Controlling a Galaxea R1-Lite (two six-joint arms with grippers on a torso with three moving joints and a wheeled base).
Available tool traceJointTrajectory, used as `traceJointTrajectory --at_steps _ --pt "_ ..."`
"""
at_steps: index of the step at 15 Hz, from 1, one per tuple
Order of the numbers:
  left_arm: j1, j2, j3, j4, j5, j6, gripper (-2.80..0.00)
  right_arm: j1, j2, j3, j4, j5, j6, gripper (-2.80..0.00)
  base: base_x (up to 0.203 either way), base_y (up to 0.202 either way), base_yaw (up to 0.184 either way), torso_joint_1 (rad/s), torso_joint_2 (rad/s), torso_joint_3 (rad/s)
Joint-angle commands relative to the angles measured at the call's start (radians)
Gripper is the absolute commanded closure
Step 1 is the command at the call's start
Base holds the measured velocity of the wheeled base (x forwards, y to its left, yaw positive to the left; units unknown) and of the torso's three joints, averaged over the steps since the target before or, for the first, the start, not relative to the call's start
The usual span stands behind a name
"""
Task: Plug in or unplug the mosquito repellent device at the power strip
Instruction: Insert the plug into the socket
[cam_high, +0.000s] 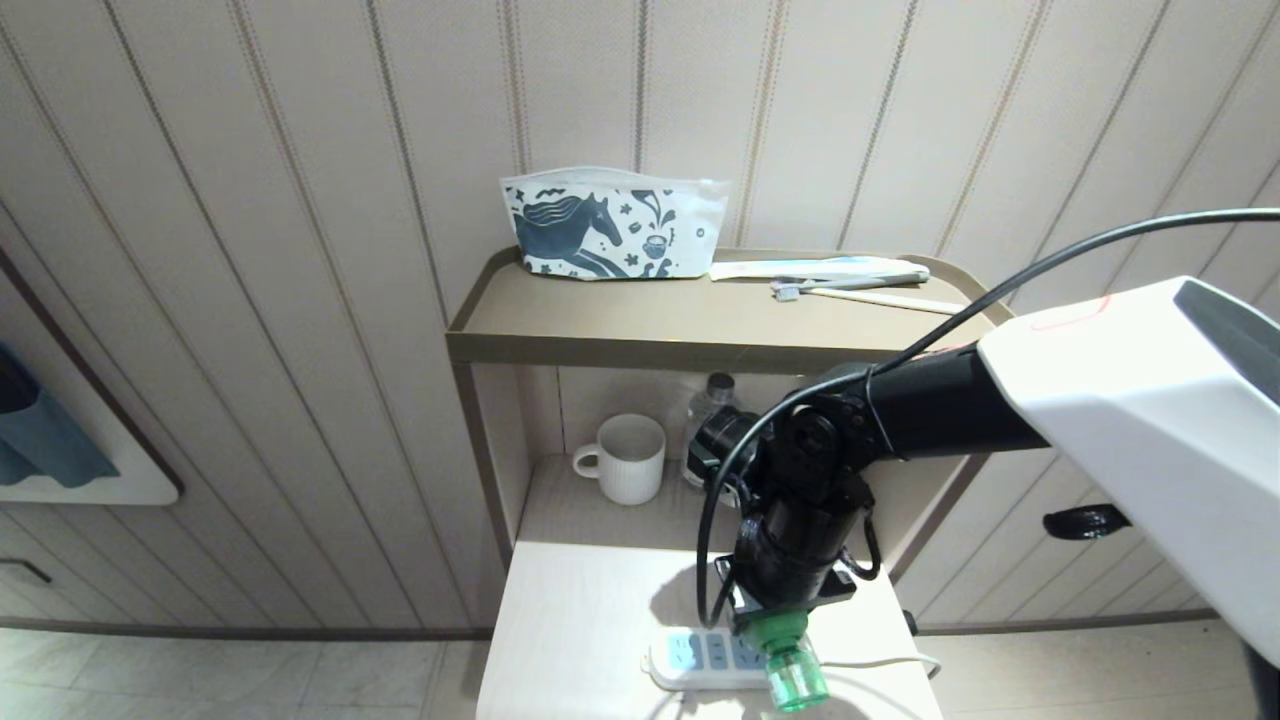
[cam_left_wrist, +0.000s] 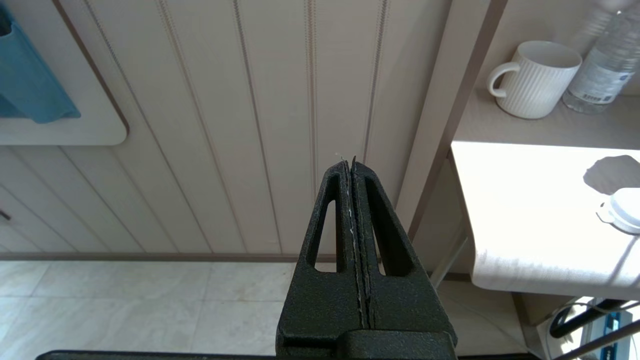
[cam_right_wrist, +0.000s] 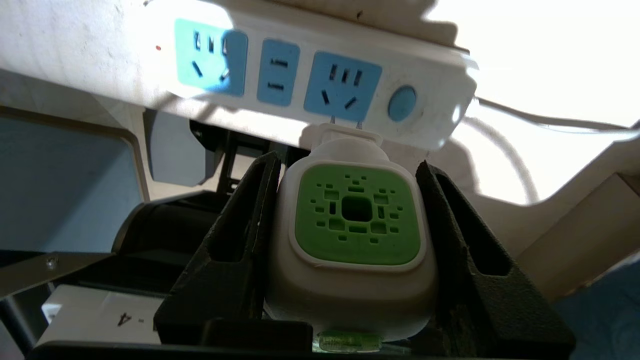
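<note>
My right gripper (cam_right_wrist: 347, 162) is shut on the mosquito repellent device (cam_right_wrist: 357, 220), its black fingers (cam_right_wrist: 240, 235) pressing both white sides of the green-faced head. The device's two metal prongs show bare, just short of the light-blue socket beside the round button (cam_right_wrist: 402, 103) of the power strip (cam_right_wrist: 415, 70). From the head view, the gripper (cam_high: 785, 610) points down over the power strip (cam_high: 700, 655) at the table's near edge. The device's green bottle (cam_high: 795, 672) sticks out toward me. My left gripper (cam_left_wrist: 350, 160) is shut and empty, parked left of the table facing the wall.
A white mug (cam_high: 625, 458) and a clear water bottle (cam_high: 712, 400) stand on the lower shelf behind the strip. A horse-print pouch (cam_high: 610, 225) and a toothbrush (cam_high: 850, 290) lie on the top shelf. The strip's thin cord (cam_high: 890, 662) trails to the right.
</note>
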Motion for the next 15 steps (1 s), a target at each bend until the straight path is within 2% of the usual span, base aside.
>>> traceJointTrajectory --at_steps 1,15 --pt "0.0 0.0 0.0 0.001 0.0 0.0 0.0 -0.001 0.0 0.019 -0.005 0.001 -0.001 0.0 0.0 0.0 0.0 0.0 0.0 0.0" --pt "0.0 0.0 0.0 0.001 0.0 0.0 0.0 -0.006 0.055 0.021 -0.056 0.001 -0.034 0.0 0.0 0.0 0.0 0.0 0.0 0.0"
